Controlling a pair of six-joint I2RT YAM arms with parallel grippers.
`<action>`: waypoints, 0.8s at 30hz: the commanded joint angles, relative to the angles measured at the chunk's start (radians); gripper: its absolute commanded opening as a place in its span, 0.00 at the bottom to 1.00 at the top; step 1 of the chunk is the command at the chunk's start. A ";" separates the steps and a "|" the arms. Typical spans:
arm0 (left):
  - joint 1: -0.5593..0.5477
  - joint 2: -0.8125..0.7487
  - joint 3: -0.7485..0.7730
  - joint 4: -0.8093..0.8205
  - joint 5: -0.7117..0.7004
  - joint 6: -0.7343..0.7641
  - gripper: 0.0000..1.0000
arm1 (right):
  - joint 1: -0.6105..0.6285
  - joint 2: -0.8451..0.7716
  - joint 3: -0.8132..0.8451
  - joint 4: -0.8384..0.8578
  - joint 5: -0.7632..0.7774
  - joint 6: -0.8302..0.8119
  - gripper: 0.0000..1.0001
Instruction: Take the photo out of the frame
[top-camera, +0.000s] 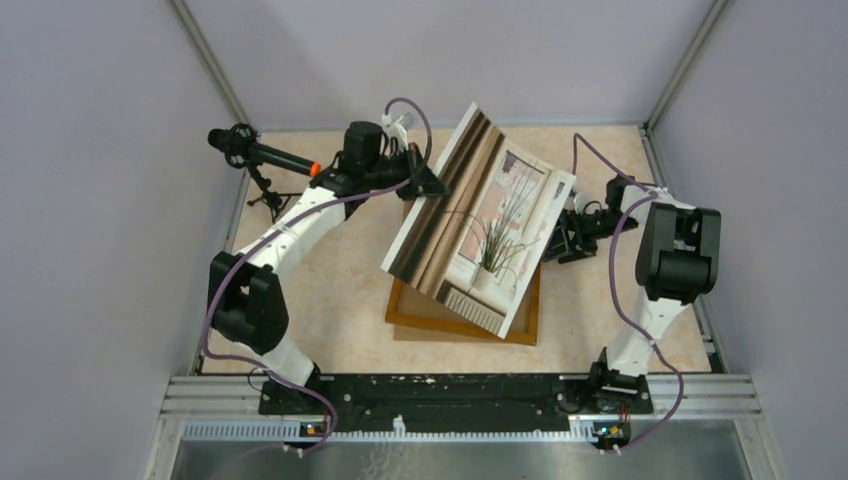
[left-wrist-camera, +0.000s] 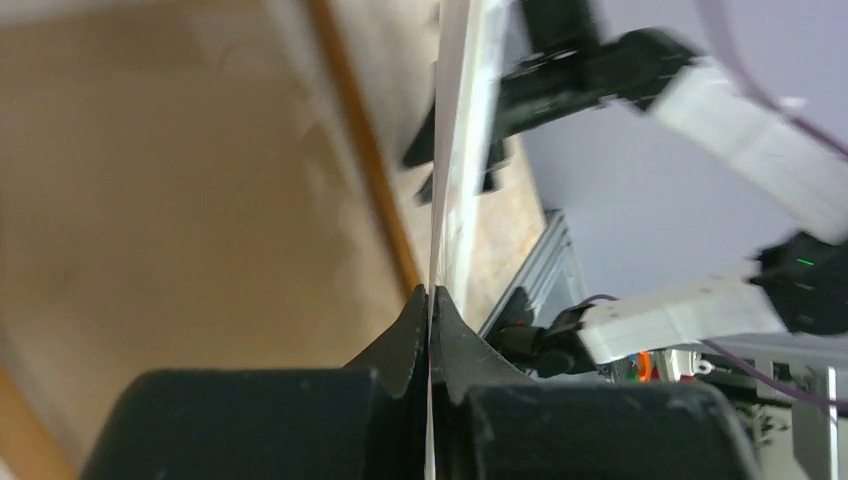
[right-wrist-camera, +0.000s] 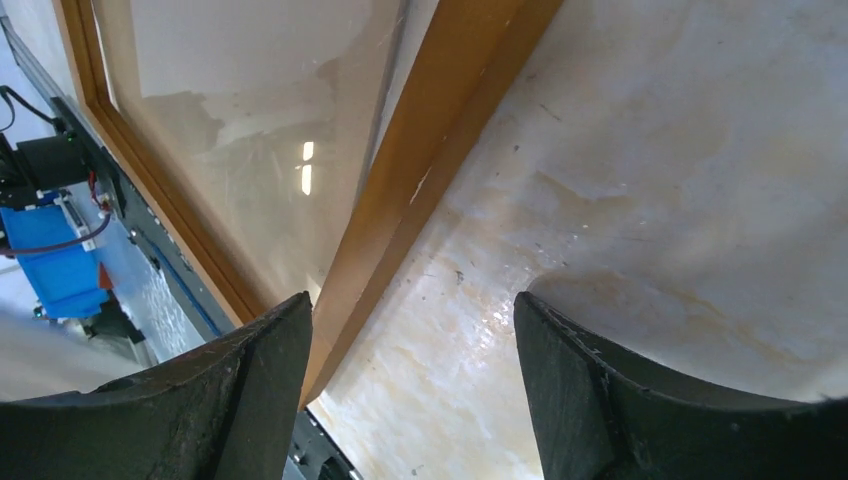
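The photo (top-camera: 480, 225) is out of the frame (top-camera: 465, 322) and stands tilted in the air. Its lower edge hangs over the frame and its printed side faces up and toward the arms. The left hand (top-camera: 425, 180) is closed tightly on the upper left edge of the photo. In the left wrist view the fingers (left-wrist-camera: 400, 335) pinch the thin sheet, which is seen from its edge.

The frame lies flat on the counter (top-camera: 340, 290), partly hidden under the photo, with its brown rim showing at the near side. The right hand (top-camera: 560, 240) is open and holds nothing. It is near the right edge of the photo, low over the counter. In its own view the frame's rim and the bare counter lie below its spread fingers (right-wrist-camera: 600, 390).

A telescope (top-camera: 265, 155) on a small tripod stands at the far left, well apart from the photo.
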 joint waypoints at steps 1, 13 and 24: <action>-0.004 0.025 -0.153 0.006 -0.132 -0.046 0.00 | -0.009 -0.047 0.045 -0.003 0.006 -0.029 0.73; 0.013 0.145 -0.384 0.185 -0.293 -0.092 0.00 | -0.009 -0.031 0.006 0.030 0.010 -0.013 0.73; 0.013 0.203 -0.352 0.062 -0.475 -0.113 0.03 | -0.002 -0.013 -0.015 0.062 0.020 -0.004 0.72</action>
